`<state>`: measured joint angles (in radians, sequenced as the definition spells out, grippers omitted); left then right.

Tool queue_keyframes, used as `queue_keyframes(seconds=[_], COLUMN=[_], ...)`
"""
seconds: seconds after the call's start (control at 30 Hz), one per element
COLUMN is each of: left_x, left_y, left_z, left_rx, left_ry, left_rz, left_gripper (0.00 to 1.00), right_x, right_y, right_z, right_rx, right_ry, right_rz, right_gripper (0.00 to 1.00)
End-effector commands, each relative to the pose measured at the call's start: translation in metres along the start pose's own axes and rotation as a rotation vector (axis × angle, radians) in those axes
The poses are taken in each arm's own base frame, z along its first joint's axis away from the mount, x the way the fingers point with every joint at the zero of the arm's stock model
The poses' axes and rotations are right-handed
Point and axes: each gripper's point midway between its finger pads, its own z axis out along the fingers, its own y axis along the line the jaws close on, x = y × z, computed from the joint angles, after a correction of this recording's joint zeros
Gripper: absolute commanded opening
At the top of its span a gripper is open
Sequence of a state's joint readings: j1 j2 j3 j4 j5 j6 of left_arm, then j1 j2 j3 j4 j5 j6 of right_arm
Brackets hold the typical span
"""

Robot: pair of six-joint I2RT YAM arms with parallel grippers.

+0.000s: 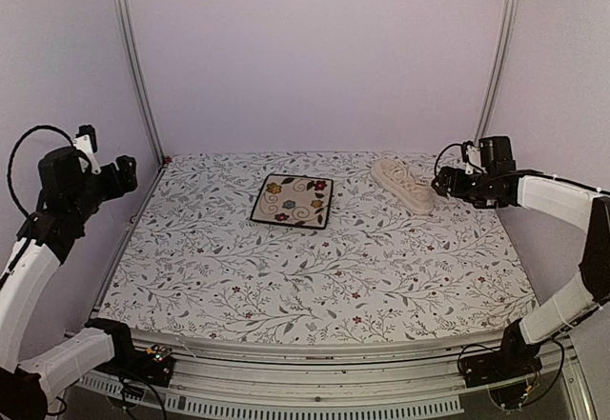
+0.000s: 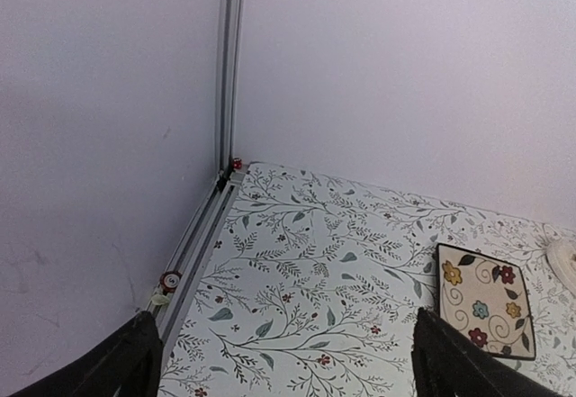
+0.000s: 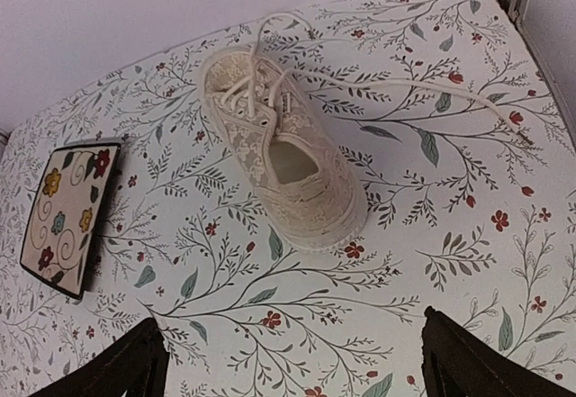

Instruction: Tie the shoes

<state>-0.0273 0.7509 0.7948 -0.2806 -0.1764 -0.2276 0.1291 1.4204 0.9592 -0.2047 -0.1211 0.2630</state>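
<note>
at the far right of the surface (image 1: pixel 315 277), a single cream shoe (image 1: pixel 402 184) rests on its sole, lying diagonally and touching nothing else. in the right wrist view its upper is an openwork, lace-like fabric over a pale ribbed sole. the rounded toe points toward the far wall (image 1: pixel 315 49) and the oval heel opening faces the camera. the laces (image 3: pixel 405 86) are thin cream cords threaded through the eyelets and left untied. their loose ends trail over the surface, one long strand running toward the right edge.

a plate (image 1: pixel 294 200) lies flat to the left of the shoe and well apart from it. it is square with softened corners and a dark rim. its cream face is painted with yellow, blue and red flowers and curling lines.

the surface is flat and matte, printed all over with grey-green leafy vines and small red blossoms. smooth pale lilac walls enclose it, with a ribbed metal rail (image 1: pixel 133 68) upright at each far corner.

the right end effector (image 1: pixel 448 184) hovers near the heel end of the shoe without touching it. its dark, blunt fingers (image 3: pixel 477 361) stand wide apart with only the printed surface between them.

the left end effector (image 1: pixel 105 168) is raised beyond the left edge of the surface. its fingers (image 2: pixel 117 365) are likewise spread wide, and its camera faces the far-left corner and the plate.
</note>
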Motion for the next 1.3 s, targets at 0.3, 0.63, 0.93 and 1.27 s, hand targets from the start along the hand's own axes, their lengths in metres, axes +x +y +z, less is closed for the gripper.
queue_keyframes(seconds=[0.3, 0.63, 0.93, 1.27], left_x=[0.000, 0.008, 0.020, 0.029], left_y=[-0.002, -0.009, -0.013, -0.017], left_z=[-0.001, 0.006, 0.018, 0.024], left_rx=[0.034, 0.073, 0.090, 0.106], left_ry=[-0.036, -0.006, 0.053, 0.096], left_rz=[0.009, 0.019, 0.016, 0.009], left_gripper=[0.97, 0.97, 0.97, 0.97], right_x=[0.011, 0.017, 0.019, 0.005], right_y=[0.000, -0.008, 0.020, 0.068], right_z=[0.100, 0.154, 0.153, 0.092], right_rx=[-0.050, -0.053, -0.113, 0.030], right_ry=[0.174, 0.217, 0.173, 0.117], right_rz=[-0.289, -0.362, -0.408, -0.307], right_gripper=[0.99, 0.79, 0.26, 0.02])
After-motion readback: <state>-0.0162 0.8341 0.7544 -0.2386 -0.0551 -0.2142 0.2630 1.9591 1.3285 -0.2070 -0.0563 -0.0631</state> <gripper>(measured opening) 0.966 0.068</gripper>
